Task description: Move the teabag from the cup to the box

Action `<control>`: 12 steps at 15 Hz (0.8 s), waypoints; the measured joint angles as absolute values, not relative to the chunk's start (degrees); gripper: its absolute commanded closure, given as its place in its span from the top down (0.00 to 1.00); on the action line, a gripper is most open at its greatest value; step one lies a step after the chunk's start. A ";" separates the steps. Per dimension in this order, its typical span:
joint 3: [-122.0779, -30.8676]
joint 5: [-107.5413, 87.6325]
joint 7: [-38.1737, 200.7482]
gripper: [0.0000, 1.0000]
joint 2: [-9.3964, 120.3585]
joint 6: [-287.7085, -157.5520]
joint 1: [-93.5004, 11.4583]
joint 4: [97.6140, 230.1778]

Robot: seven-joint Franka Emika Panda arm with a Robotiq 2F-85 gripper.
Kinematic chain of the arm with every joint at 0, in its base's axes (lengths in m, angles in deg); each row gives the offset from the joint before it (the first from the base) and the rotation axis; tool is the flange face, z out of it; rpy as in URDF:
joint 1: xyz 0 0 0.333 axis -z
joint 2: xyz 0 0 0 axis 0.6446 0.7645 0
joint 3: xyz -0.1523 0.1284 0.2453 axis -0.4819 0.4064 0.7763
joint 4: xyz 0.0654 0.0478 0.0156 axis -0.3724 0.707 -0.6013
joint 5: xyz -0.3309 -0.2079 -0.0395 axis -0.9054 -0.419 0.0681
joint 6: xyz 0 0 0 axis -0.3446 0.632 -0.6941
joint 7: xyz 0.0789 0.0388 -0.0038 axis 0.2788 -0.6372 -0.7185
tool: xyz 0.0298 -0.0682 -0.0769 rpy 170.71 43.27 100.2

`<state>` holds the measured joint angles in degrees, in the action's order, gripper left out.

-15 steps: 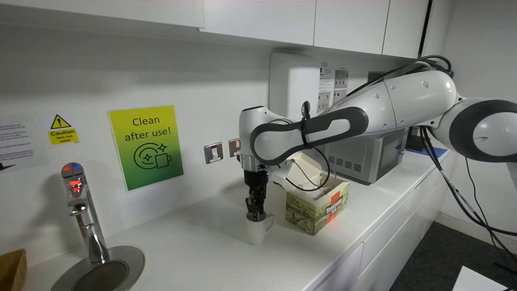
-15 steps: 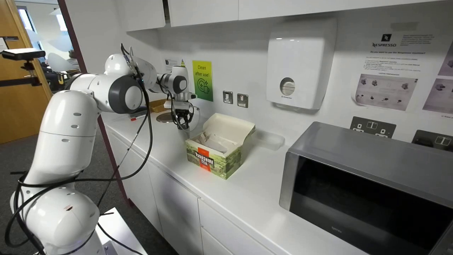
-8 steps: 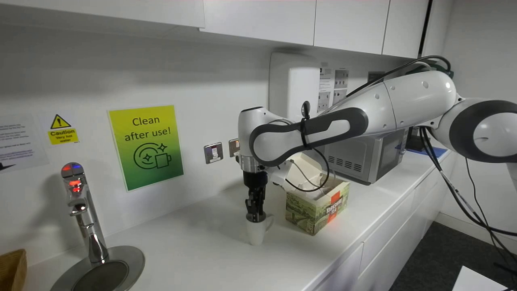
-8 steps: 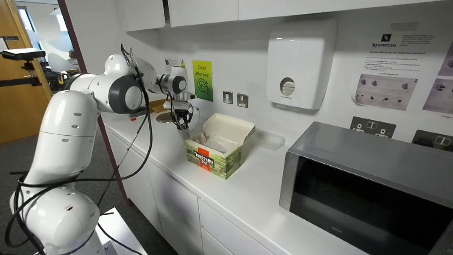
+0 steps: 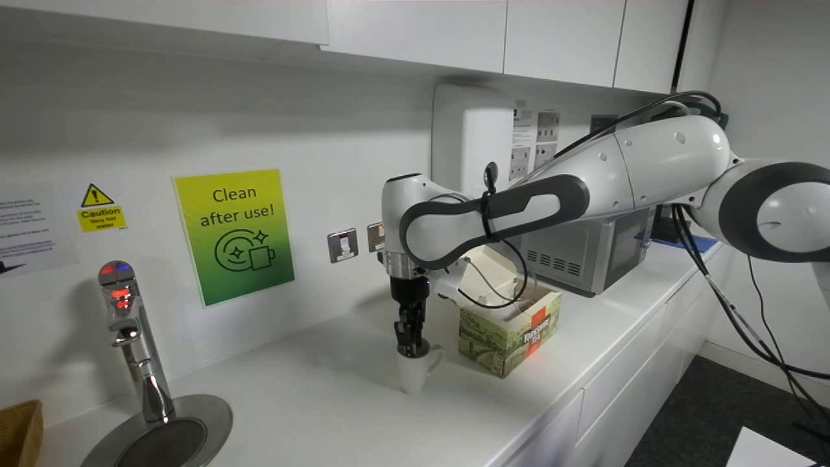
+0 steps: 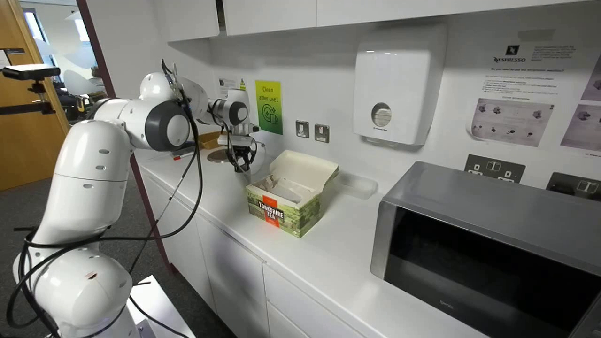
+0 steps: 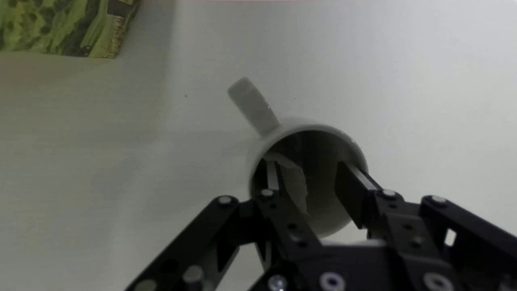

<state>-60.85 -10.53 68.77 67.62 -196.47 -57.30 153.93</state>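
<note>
The white cup [image 5: 412,377] has a handle and stands on the counter in an exterior view. It also shows in the wrist view [image 7: 291,124]. A pale teabag [image 7: 297,184] is inside it, close along the inner side of the left finger in the wrist view. My gripper [image 7: 307,165] points down and is open, with its fingertips inside the cup's mouth. The right finger [image 7: 350,188] is near the opposite wall, with a gap between it and the teabag. The gripper also shows in both exterior views [image 5: 411,349] [image 6: 242,168]. The green and red tea box [image 5: 509,338] [image 6: 285,213] stands beside the cup with its lid raised.
A grey microwave [image 6: 474,220] and a clear plastic tray [image 6: 354,185] are beyond the box. A tap [image 5: 144,353] with a round drain and a wicker basket [image 5: 23,431] are on the cup's other side. A cable loop [image 5: 499,303] hangs from the arm near the box.
My gripper has moved slightly lower into the cup. The cup's rim and handle have shifted slightly to the right in an exterior view. The box has not moved.
</note>
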 measured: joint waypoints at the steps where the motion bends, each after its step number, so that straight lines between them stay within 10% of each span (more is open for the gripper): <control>1: -60.85 -10.53 68.58 0.46 67.84 -196.47 -57.30 153.66; 10: -60.85 -10.65 67.64 0.35 69.43 -196.31 -57.28 152.45; 11: -60.85 -10.68 67.63 0.11 69.87 -196.31 -57.29 152.45; 12: -60.85 -10.69 67.63 0.10 70.34 -196.31 -57.29 152.45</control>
